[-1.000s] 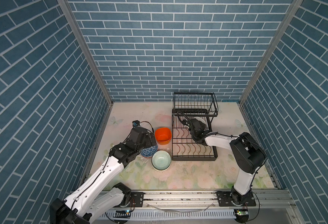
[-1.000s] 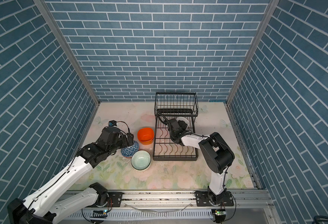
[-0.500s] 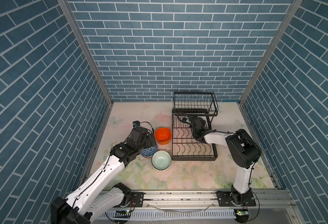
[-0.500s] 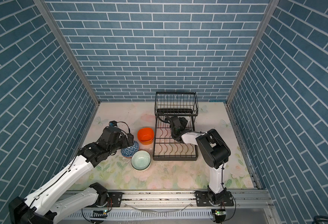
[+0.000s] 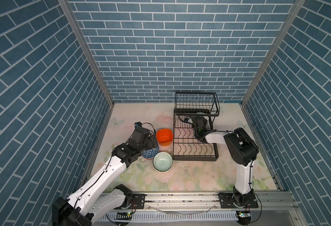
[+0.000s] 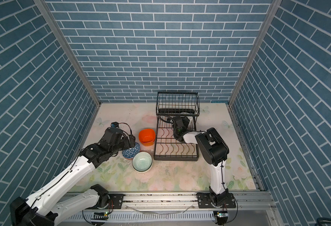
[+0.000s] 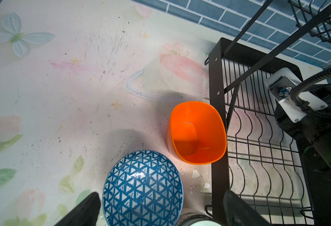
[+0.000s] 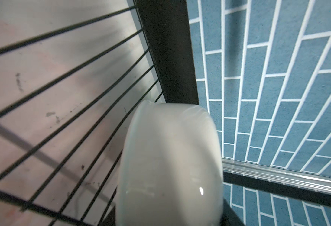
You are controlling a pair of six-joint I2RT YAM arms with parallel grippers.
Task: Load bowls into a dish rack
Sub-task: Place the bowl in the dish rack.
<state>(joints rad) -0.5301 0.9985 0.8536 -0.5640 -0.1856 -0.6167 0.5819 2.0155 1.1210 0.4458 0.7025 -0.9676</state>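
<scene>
Placing step: right gripper (image 5: 199, 121) clasps white bowl (image 8: 170, 156) on edge at twelve o'clock end of dish rack (image 5: 195, 158), beneath raised basket (image 5: 197, 101), next likely seating it between wires, then releasing; left gripper (image 7: 163, 206) gapes over blue-and-white bowl (image 7: 141, 185).

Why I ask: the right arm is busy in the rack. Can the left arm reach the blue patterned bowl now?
Probably yes. The left gripper is open with the blue patterned bowl between its fingers in the wrist view; nothing covers it. The green bowl close beside it might get nudged.
</scene>
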